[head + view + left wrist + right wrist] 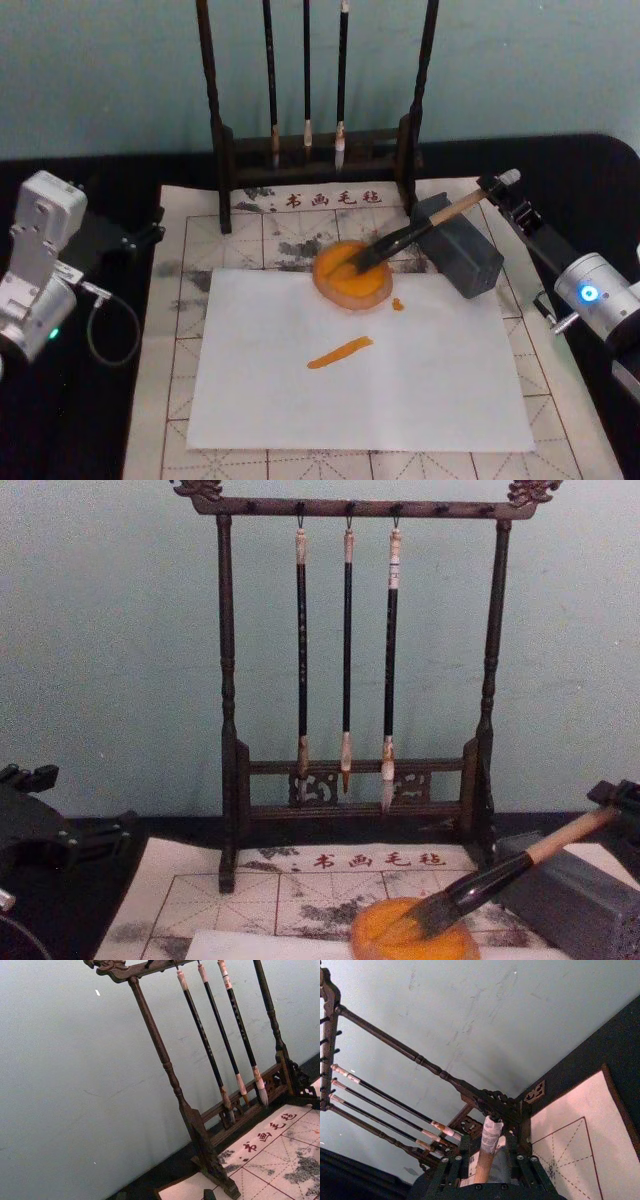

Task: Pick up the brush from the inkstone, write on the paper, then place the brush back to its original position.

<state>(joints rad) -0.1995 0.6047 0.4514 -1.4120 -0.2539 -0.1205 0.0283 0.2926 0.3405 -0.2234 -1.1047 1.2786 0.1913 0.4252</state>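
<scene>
Head view: the brush [400,240] lies slantwise right of centre, with its bristles at lower left in the orange dish [350,285]. Its handle is propped on the grey block [470,262] and runs to the upper right into the right gripper [497,183]. In the right wrist view the fingers [457,1170] flank the handle's end with a slight gap, seemingly unclamped. The paper [400,400] bears an orange stroke. I judge the right arm can back away along that axis. The left gripper [150,235] sits parked at the left edge.
</scene>
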